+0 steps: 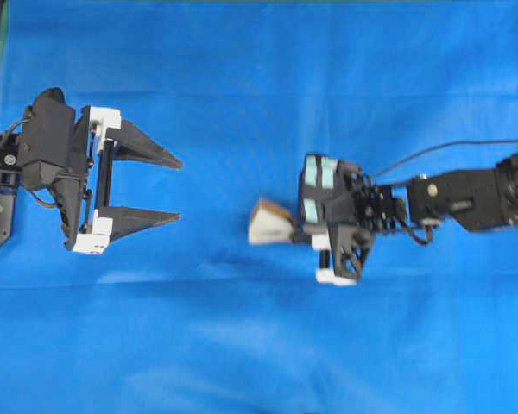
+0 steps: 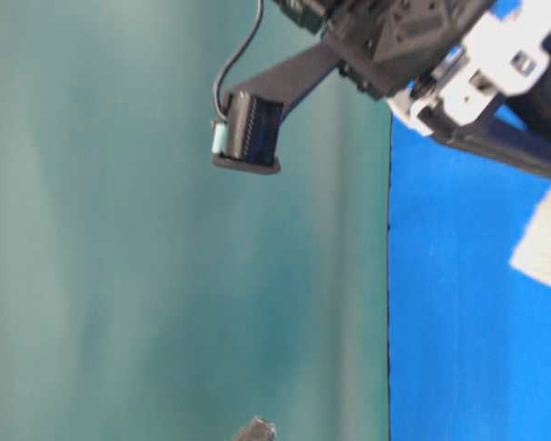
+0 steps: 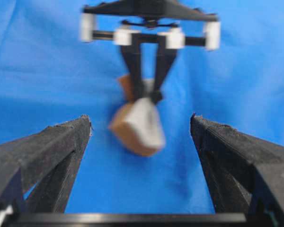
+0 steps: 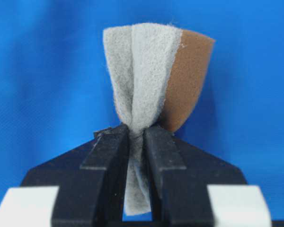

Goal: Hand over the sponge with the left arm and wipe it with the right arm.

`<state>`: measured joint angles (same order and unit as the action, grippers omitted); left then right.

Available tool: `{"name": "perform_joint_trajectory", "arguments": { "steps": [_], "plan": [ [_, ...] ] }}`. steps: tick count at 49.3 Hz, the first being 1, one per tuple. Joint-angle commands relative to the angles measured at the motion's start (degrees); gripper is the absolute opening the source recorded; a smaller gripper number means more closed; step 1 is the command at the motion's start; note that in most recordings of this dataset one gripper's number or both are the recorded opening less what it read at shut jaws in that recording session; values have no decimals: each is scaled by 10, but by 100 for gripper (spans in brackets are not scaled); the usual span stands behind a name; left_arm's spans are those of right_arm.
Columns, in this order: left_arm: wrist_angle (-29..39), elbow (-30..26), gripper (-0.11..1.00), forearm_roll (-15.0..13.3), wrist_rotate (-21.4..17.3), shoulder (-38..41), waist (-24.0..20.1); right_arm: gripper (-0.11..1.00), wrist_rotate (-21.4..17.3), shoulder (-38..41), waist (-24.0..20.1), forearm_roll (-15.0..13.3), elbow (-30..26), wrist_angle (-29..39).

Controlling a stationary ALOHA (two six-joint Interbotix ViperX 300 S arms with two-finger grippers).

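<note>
Sponge, a grey-felt, orange-foam block (image 4: 154, 78), sits pinched beyond the right gripper (image 1: 304, 233) for wiping, the left gripper (image 1: 174, 190) spread, empty.

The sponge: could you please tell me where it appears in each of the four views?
Overhead: sponge right of centre, at the right gripper.
Table-level: pale blurred patch at the right edge, probably the sponge.
Left wrist: centre, between the open left jaws.
Right wrist: centre, pinched by the jaws.
Shared landmark: the blue cloth.
</note>
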<state>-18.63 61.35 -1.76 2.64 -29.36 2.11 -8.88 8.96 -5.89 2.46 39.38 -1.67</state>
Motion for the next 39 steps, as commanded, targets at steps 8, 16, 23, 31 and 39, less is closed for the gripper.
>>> {"name": "perform_joint_trajectory", "arguments": {
  "steps": [8, 16, 23, 31, 39],
  "plan": [
    [-5, -8, 83, 1, -2, -3, 2, 17, 2, -26, -6, -2, -2, -2],
    [-6, -8, 83, 1, -2, -3, 2, 17, 9, -25, 51, -20, 5, -2],
    [-6, -7, 83, 1, -1, -2, 2, 17, 11, -25, 120, -43, 20, -5],
    [-6, -8, 83, 1, -1, 0, 2, 17, 11, -25, 192, -68, 25, -15],
    [-6, -13, 83, 1, -1, 9, 2, 17, 11, -25, 228, -85, 25, -28]
  ]
}}
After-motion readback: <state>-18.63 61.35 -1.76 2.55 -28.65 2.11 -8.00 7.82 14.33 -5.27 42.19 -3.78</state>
